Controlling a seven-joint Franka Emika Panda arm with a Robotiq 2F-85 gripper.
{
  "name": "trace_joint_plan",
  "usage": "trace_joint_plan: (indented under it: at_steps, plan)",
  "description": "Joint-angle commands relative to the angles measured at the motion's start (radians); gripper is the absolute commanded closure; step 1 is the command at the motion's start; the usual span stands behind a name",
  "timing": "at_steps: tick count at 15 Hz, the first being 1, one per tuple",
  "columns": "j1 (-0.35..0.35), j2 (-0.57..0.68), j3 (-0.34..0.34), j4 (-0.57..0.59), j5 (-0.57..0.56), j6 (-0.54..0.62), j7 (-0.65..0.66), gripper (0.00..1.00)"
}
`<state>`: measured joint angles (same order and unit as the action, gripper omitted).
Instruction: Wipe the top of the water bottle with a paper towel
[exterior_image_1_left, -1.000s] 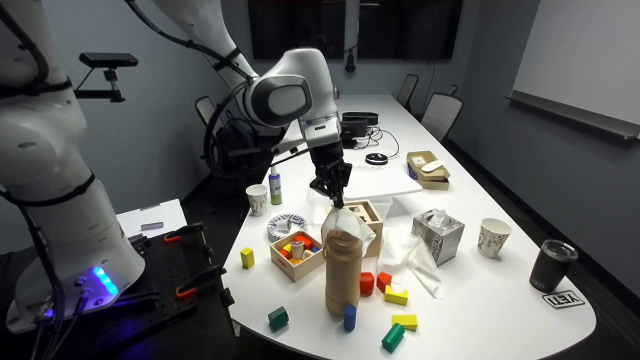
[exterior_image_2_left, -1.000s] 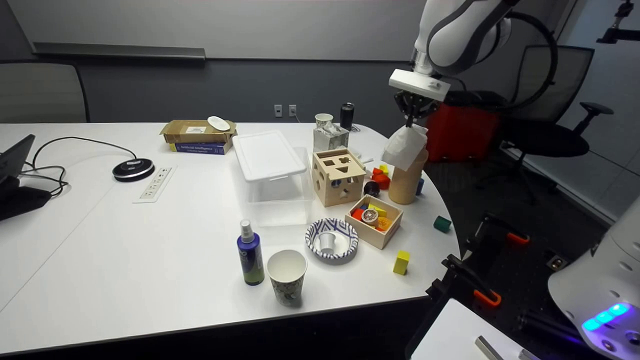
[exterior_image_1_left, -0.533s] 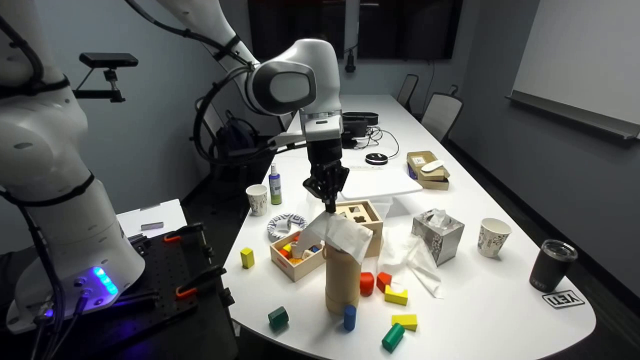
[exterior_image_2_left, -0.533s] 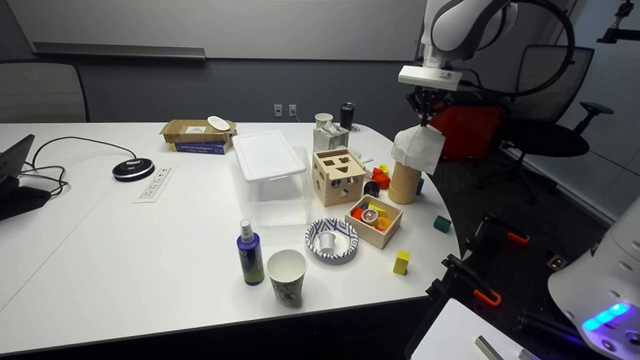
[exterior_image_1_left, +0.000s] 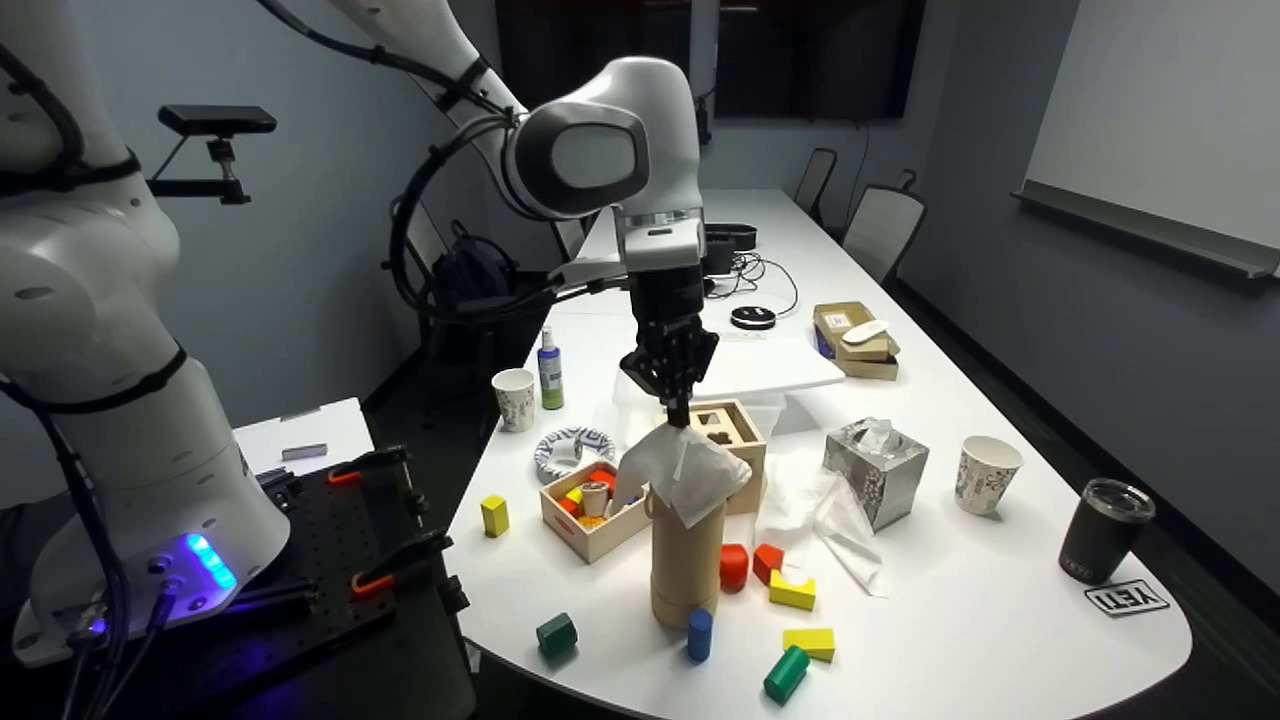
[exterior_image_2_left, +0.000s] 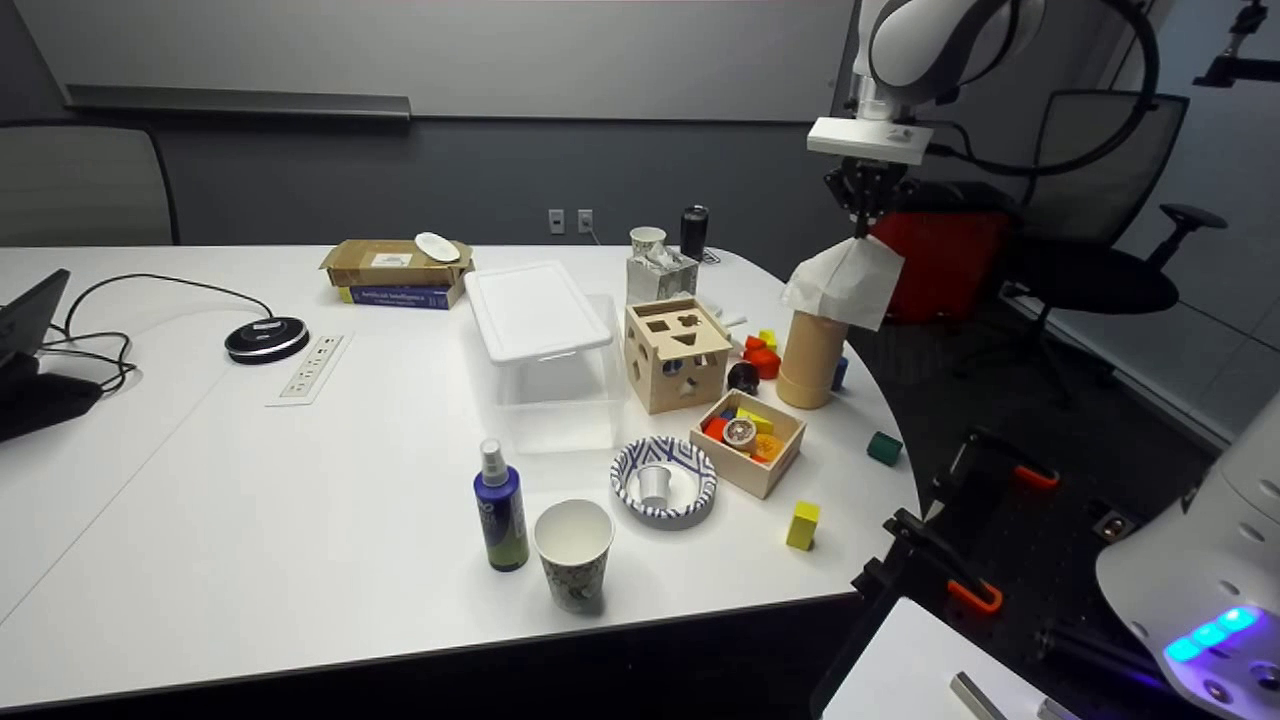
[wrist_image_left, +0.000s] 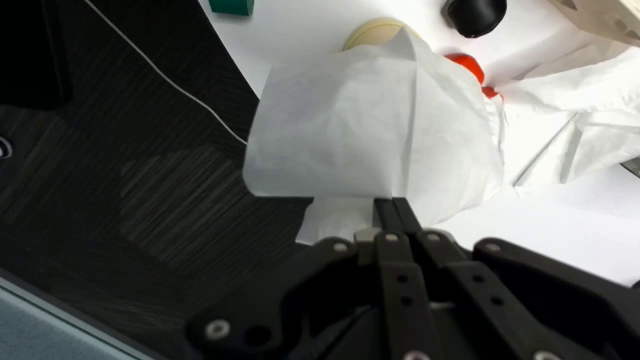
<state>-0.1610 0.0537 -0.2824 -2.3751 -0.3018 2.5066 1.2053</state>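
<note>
the tool (wrist_image_left: 393, 203) pinches the towel (exterior_image_1_left: 690, 470) draped over the top of the bottle (exterior_image_1_left: 686, 568), so wiping seems underway, with release apparently left.

Hand (wrist_image_left: 393, 204) downward, closed tight.

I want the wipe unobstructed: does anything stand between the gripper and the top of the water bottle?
Only the paper towel that the gripper holds: it hangs over the water bottle and hides its top. In both exterior views, nothing else visible stands between them.
</note>
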Motion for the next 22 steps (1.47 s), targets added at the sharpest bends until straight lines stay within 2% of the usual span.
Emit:
trace_joint_plan:
  at_steps: [1,4,6,10,14,17,22]
  plan:
    - [-0.022,0.005,0.003,0.016,-0.021,0.055,0.038,1.0]
    - [-0.031,0.006,0.003,0.01,0.011,0.142,0.051,1.0]
    - [-0.036,-0.002,0.01,0.004,0.099,0.196,0.031,1.0]
    - [-0.028,-0.017,0.043,0.016,0.362,0.269,-0.04,1.0]
    - [-0.013,0.013,0.088,0.075,0.534,0.367,-0.094,1.0]
    - [-0.005,0.098,0.112,0.162,0.591,0.379,-0.142,1.0]
    - [-0.003,0.289,0.115,0.314,0.58,0.367,-0.178,1.0]
